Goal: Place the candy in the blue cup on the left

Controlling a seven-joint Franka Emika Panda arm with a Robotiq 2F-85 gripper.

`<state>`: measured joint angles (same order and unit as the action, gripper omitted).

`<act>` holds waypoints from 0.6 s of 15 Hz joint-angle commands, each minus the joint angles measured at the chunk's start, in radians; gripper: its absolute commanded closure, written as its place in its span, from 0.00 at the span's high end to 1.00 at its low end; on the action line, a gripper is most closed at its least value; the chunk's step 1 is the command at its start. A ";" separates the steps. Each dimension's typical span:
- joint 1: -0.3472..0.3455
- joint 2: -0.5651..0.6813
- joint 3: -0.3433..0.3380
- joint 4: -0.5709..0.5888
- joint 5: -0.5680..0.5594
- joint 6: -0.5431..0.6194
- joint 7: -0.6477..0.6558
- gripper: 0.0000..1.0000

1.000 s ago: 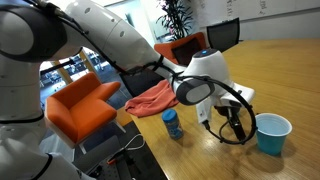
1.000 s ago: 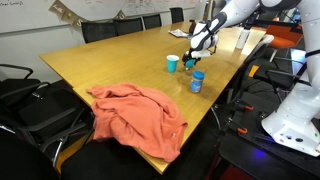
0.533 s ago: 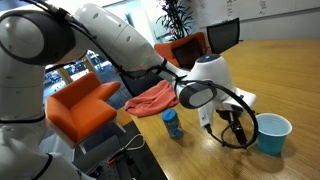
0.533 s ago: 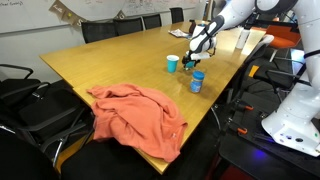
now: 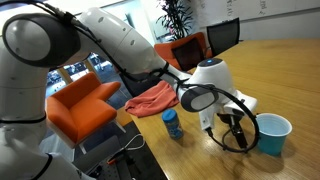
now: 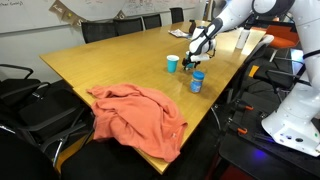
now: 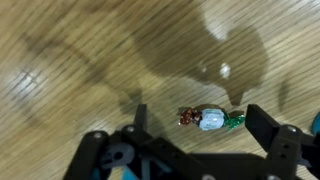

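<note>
The candy [image 7: 208, 120], a tiny wrapped piece with a brown end, a pale middle and a green end, lies on the wooden table. In the wrist view my gripper [image 7: 200, 114] is open, with one finger on each side of the candy and neither touching it. In both exterior views the gripper [image 5: 232, 131] [image 6: 192, 58] points down, low over the table. The blue cup [image 5: 274, 134] [image 6: 172, 63], light teal and upright, stands close beside the gripper. The candy is too small to make out in the exterior views.
A darker blue lidded container [image 5: 172, 123] [image 6: 197, 81] stands on the gripper's other side. An orange cloth [image 6: 138, 112] lies near the table edge. A small pale object [image 6: 178, 33] sits farther back. Orange and black chairs surround the table [image 6: 110, 65].
The gripper has shifted slightly lower and toward the teal cup. The candy, cup and container have not moved.
</note>
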<state>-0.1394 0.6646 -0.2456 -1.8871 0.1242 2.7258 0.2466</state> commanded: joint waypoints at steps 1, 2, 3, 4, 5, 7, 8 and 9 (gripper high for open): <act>-0.012 0.025 0.009 0.042 0.010 -0.003 0.029 1.00; -0.012 0.030 0.009 0.048 0.012 -0.003 0.032 0.99; -0.013 0.036 0.009 0.056 0.013 -0.006 0.040 0.98; -0.013 0.041 0.010 0.062 0.013 -0.006 0.044 0.94; -0.013 0.046 0.011 0.069 0.015 -0.008 0.048 0.78; -0.012 0.056 0.013 0.081 0.017 -0.009 0.059 0.61; -0.011 0.061 0.013 0.086 0.017 -0.009 0.062 0.54; -0.011 0.065 0.015 0.090 0.017 -0.010 0.062 0.45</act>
<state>-0.1434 0.7101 -0.2429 -1.8305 0.1252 2.7258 0.2859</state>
